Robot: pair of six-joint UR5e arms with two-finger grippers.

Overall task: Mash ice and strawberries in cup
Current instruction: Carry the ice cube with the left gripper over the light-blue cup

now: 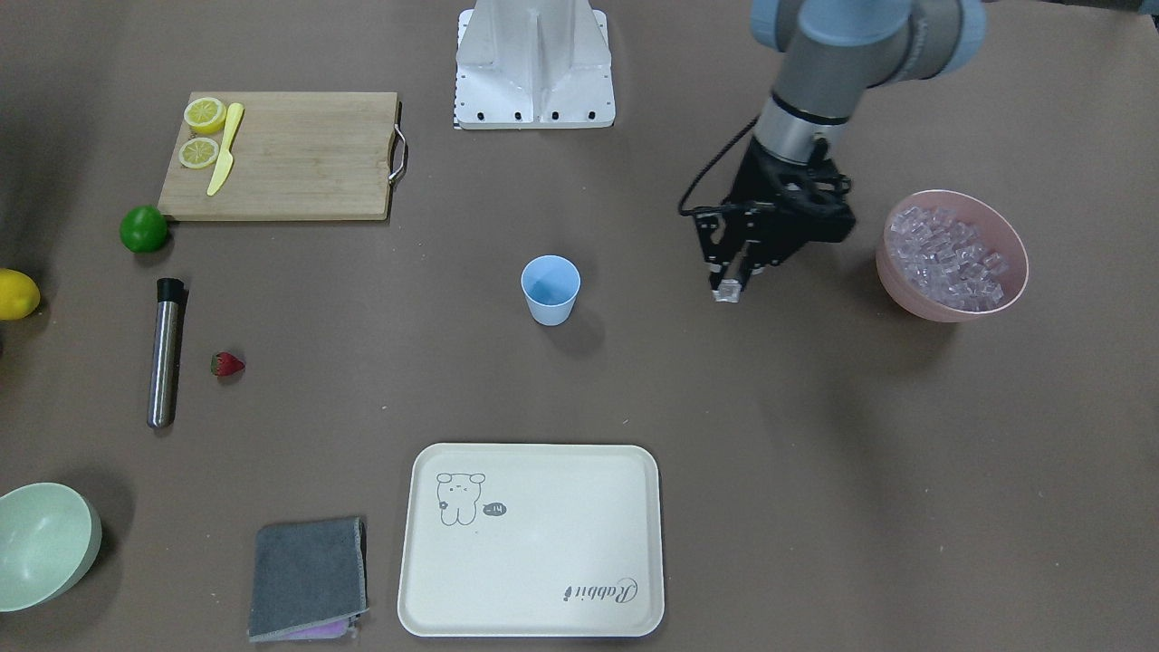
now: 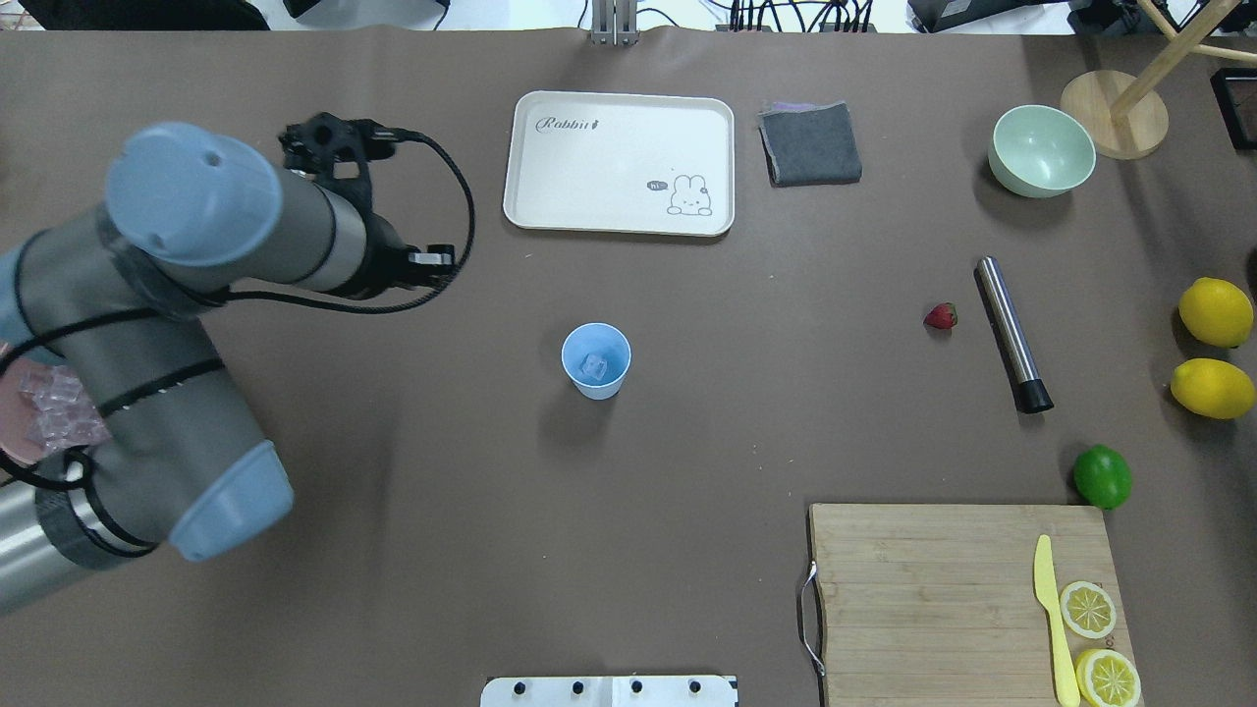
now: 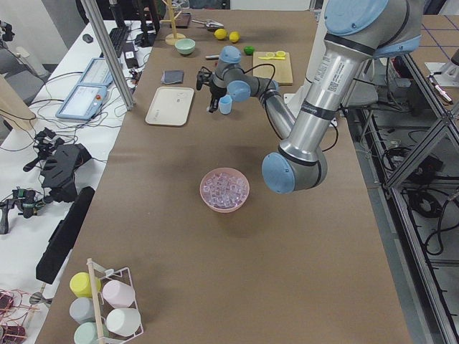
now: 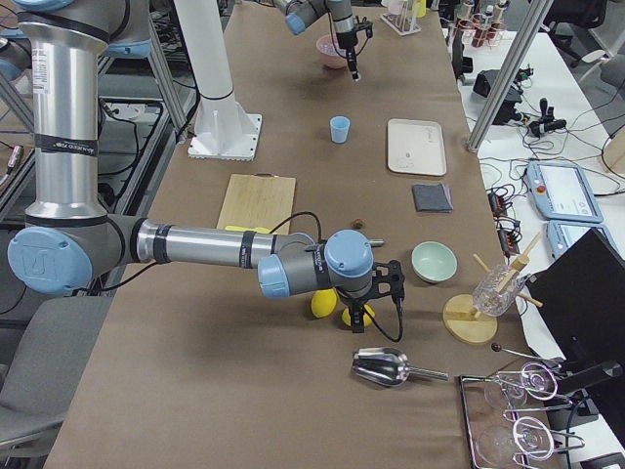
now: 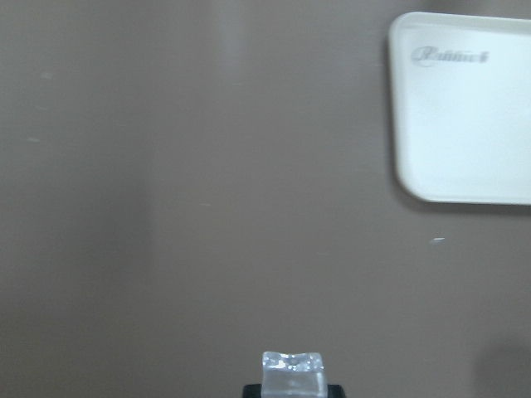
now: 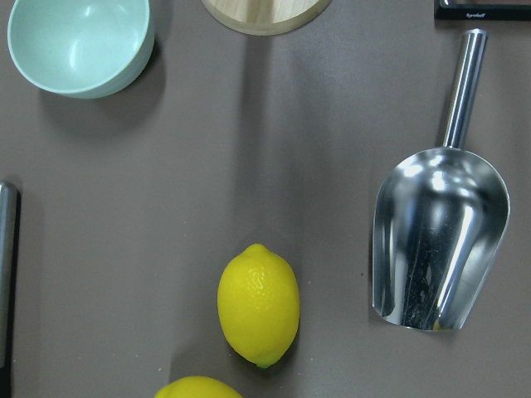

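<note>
- At our far left the pink bowl (image 1: 898,292) is heaped with ice (image 1: 946,258). It sits away from the route to the cup, so we judge it no hindrance.
- The left gripper (image 1: 730,286) is clamped on one ice cube (image 5: 292,373), pinched at the very fingertips. It hangs above bare table between the pink bowl and the cup.
- The cup (image 1: 550,310) stands upright mid-table with a lone cube (image 2: 594,366) already in it.
- We take the step in hand to be bringing the held cube there. We should centre it over the mouth and come low before letting go, so it cannot bounce out. We should also stay off the rim, since so light a cup may tip.
- The tray (image 1: 532,580) lies beyond the cup, apart from it. Nothing stands between gripper and cup.
- The strawberry (image 1: 226,364) lies on the table well to the right of the cup, just beside the steel rod (image 1: 165,362), and is not yet in the cup.
- The right gripper (image 4: 361,315) hangs over the lemons (image 6: 258,304) at the far right. We cannot tell whether it is released or clenched.
</note>
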